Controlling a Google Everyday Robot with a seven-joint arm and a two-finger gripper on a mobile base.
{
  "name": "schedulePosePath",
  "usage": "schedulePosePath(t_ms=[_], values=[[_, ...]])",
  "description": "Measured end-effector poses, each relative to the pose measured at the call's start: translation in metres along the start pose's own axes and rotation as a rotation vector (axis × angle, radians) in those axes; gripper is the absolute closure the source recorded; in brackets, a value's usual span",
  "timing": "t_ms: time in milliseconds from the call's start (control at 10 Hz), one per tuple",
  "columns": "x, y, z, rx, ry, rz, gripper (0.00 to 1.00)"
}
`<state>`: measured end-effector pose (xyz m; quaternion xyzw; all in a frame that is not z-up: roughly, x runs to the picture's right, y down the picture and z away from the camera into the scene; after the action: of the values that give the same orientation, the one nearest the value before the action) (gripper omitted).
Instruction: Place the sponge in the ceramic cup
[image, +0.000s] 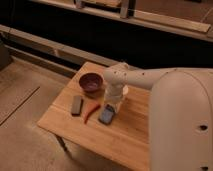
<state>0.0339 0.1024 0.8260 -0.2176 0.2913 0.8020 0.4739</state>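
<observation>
Camera view: gripper (111, 106) closed, down at far end of sponge (106, 116); real pinch unclear. Sponge flat on table (125, 142). Red curved thing (90, 112) just beside sponge, grey block (76, 105) past it, brown bowl (91, 82) behind. Arm (132, 77) hides cup.

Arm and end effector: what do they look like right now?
The arm is a smooth, rounded white shell with small dark dots on the large near segment. The end effector, low over the table by the sponge, is equally pale; no cables show.
</observation>
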Motion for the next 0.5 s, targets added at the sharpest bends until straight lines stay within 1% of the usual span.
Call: schedulePosePath(t_ms=[100, 200, 300, 400, 500], values=[[-0.003, 0.006, -0.02, 0.002, -0.057, -0.026, 1.0], [-0.002, 0.014, -0.038, -0.008, -0.106, -0.051, 1.0], [0.004, 0.025, -0.062, -0.025, -0.164, -0.084, 1.0], [0.01, 0.033, -0.08, -0.036, -0.208, -0.108, 1.0], [0.018, 0.039, -0.106, -0.042, -0.274, -0.134, 1.0]])
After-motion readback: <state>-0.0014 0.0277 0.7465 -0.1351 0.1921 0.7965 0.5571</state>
